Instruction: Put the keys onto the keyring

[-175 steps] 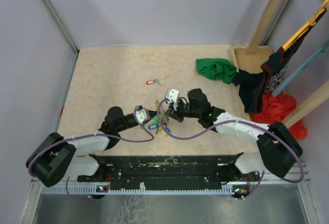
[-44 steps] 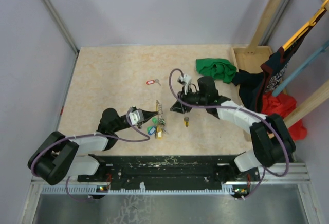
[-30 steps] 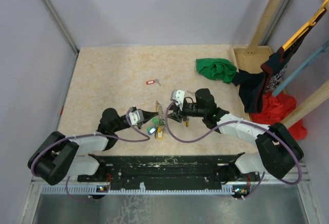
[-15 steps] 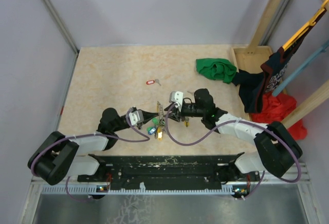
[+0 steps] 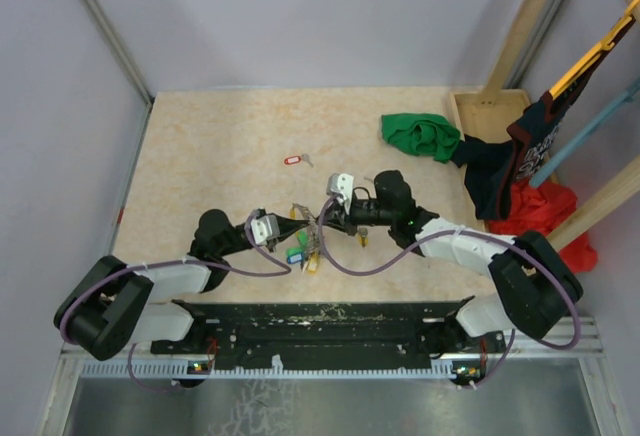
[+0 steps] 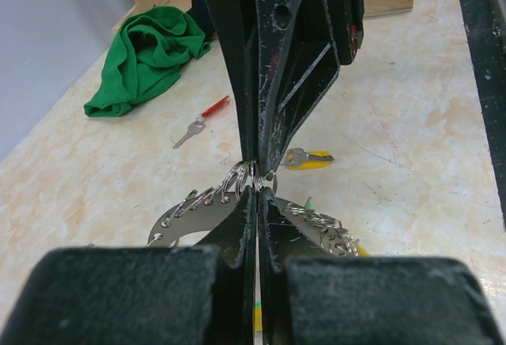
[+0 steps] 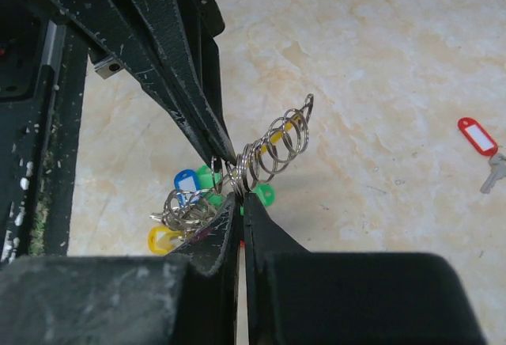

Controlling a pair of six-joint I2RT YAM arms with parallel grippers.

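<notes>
Beige marbled desk (image 5: 220, 146), grey walls. Both claws meet tip to tip at near-centre. Left claw (image 6: 257, 196) is pressed together on the keyring (image 7: 273, 149). Right claw (image 7: 239, 199) pinches the same wire from the opposite side, coloured tags bunched below. Loose silver key (image 5: 362, 239) lies flat on the desk just right of the pinch point, beside the right forearm, long axis roughly near-far in the top view. Your right arm is nearer. My read: it has to let go of the ring to fetch the key while your left holds.
</notes>
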